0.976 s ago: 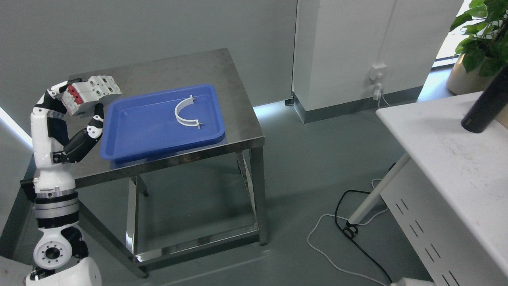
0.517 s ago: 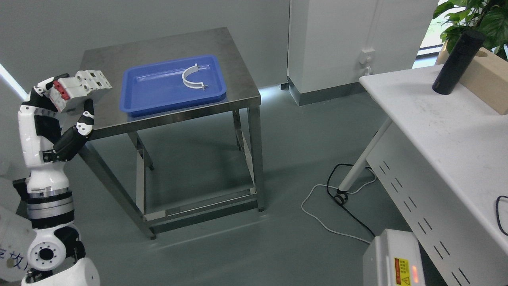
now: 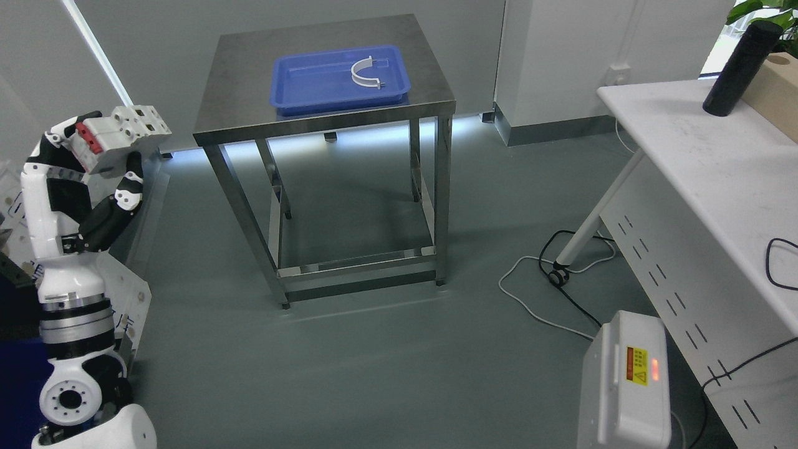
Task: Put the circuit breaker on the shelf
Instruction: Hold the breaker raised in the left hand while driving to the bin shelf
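My left hand (image 3: 93, 156) is shut on the circuit breaker (image 3: 118, 134), a white block with a red switch face. It holds it raised at the far left of the head view, well away from the steel table (image 3: 249, 118). The blue tray (image 3: 340, 78) on that table holds a white curved bracket (image 3: 366, 72). No shelf is clearly in view. The right arm is out of view.
A white desk (image 3: 704, 156) runs along the right with a black cylinder (image 3: 739, 62) and a wooden box (image 3: 776, 84) at its far end. A white device with a lit indicator (image 3: 626, 380) stands on the floor at the lower right. Cables (image 3: 561, 293) lie near the desk leg.
The whole picture has shifted: the camera has backed away and turned, so the table looks farther and more central. My left hand holds the breaker the same way.
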Available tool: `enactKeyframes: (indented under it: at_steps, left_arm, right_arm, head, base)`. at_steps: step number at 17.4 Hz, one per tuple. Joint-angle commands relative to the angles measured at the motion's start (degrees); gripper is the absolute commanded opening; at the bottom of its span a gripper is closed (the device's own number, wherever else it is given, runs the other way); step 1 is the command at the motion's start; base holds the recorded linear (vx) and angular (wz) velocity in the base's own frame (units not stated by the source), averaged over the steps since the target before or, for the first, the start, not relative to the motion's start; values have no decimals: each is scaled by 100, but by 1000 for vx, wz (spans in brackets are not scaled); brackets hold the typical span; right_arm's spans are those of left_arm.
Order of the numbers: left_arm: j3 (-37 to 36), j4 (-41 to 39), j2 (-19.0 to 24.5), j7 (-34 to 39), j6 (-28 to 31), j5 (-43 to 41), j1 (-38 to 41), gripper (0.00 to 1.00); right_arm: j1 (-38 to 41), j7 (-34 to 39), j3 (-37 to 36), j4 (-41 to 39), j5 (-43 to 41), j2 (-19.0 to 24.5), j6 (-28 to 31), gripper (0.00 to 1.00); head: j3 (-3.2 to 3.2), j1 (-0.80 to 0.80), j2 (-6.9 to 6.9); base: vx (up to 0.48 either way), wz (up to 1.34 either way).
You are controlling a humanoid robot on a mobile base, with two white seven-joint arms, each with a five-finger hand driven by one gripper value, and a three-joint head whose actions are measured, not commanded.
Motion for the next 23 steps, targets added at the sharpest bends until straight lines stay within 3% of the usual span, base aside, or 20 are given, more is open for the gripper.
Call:
enactKeyframes:
  at_steps: [1, 12, 23]
  left_arm:
    - [-15, -86, 89, 5, 99, -102, -146, 13]
    - [-103, -86, 89, -39, 55, -102, -234, 13]
    - [-173, -77, 89, -39, 152, -111, -612, 13]
  right_arm:
    - [-3, 2, 0, 0, 0, -100, -4, 100]
    - [-3, 2, 0, 0, 0, -100, -4, 100]
    - [6, 2, 0, 0, 0, -100, -4, 100]
  head:
    - [0, 0, 0]
    - [0, 0, 0]
    - [0, 0, 0]
  base:
    - [-407, 94]
    - [-301, 30]
    - [-26, 107]
